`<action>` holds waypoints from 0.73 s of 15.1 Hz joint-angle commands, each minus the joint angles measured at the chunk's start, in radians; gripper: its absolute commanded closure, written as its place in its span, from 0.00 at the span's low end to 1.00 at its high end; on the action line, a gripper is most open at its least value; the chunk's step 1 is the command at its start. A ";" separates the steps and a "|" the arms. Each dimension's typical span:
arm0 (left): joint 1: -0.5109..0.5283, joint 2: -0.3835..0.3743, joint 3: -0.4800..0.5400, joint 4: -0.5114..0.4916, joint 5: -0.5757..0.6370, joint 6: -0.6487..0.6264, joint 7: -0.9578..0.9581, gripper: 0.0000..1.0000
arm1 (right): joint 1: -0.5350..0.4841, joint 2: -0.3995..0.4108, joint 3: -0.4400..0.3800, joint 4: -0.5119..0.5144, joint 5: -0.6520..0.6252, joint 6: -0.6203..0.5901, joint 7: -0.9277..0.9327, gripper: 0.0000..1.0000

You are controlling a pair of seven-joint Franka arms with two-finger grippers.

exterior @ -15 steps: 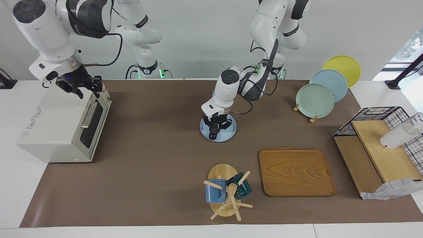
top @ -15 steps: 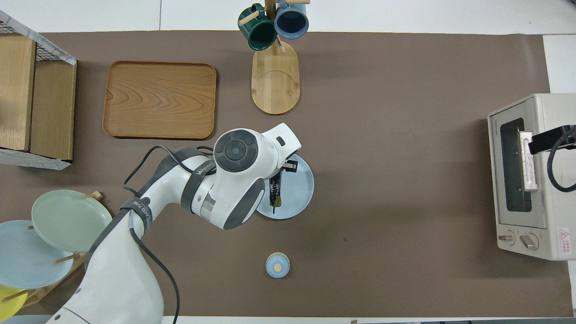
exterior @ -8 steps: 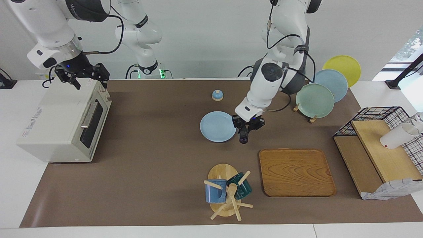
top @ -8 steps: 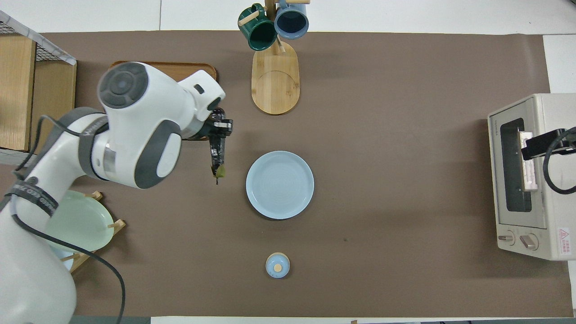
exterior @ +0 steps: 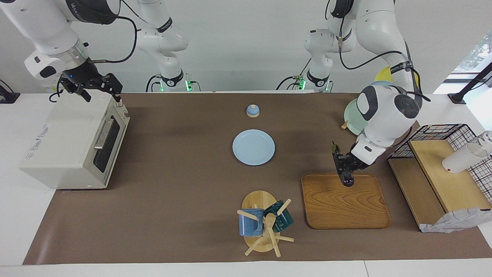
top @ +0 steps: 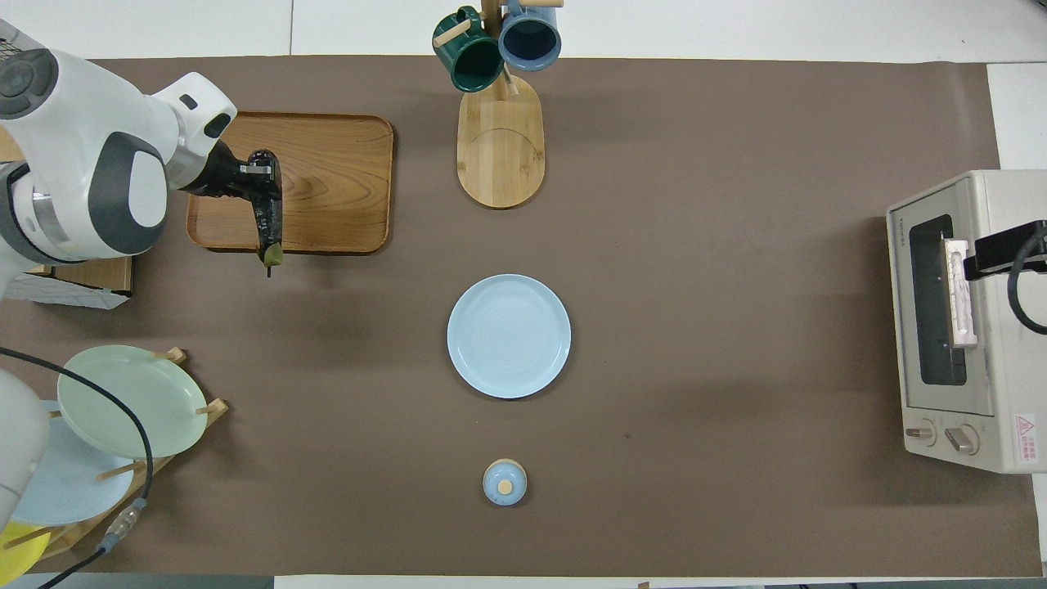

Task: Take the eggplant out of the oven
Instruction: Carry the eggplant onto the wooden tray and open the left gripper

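My left gripper (exterior: 345, 170) is shut on the eggplant (exterior: 337, 157), a thin dark fruit with a green stem tip. It hangs tilted over the wooden tray (exterior: 346, 207), above the tray edge nearer the robots. From overhead the eggplant (top: 268, 225) sticks out of the left gripper (top: 260, 176) with its stem past the tray (top: 327, 180) rim. The off-white oven (exterior: 69, 146) stands at the right arm's end of the table with its glass door closed. My right gripper (exterior: 92, 86) hovers open above the oven top; overhead only part of it (top: 1002, 249) shows over the oven (top: 965, 319).
A light blue plate (exterior: 253, 147) lies bare mid-table, with a small blue lid (exterior: 252, 110) nearer the robots. A mug tree (exterior: 263, 223) stands beside the tray. A plate rack (top: 123, 401) and a wire basket shelf (exterior: 442, 169) occupy the left arm's end.
The left gripper lifted the eggplant off the blue plate and swept it over to the wooden tray. The right gripper stayed above the oven.
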 commanded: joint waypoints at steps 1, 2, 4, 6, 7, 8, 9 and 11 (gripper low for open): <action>0.006 0.058 -0.005 0.062 -0.009 0.016 0.054 1.00 | -0.004 -0.001 0.002 0.001 0.012 0.017 0.021 0.00; 0.005 0.058 -0.005 0.054 -0.009 0.020 0.077 1.00 | -0.004 -0.005 0.002 -0.006 0.010 0.018 0.021 0.00; 0.013 0.057 -0.005 0.056 -0.011 0.007 0.108 0.47 | -0.004 -0.007 0.005 -0.006 0.009 0.022 0.024 0.00; 0.013 0.049 -0.005 0.060 -0.009 0.003 0.111 0.00 | -0.014 -0.007 0.005 -0.007 0.012 0.020 0.023 0.00; 0.014 0.041 -0.002 0.063 -0.011 -0.009 0.111 0.00 | -0.014 -0.007 0.004 -0.006 0.012 0.019 0.021 0.00; 0.016 0.038 0.001 0.066 -0.011 -0.029 0.111 0.00 | -0.014 -0.008 0.004 -0.007 0.012 0.011 0.018 0.00; 0.016 0.029 0.001 0.068 -0.010 -0.052 0.111 0.00 | -0.011 -0.008 0.004 -0.009 0.012 0.008 0.017 0.00; 0.016 -0.011 0.003 0.062 -0.013 -0.077 0.111 0.00 | -0.005 -0.008 0.004 -0.009 0.015 0.008 0.018 0.00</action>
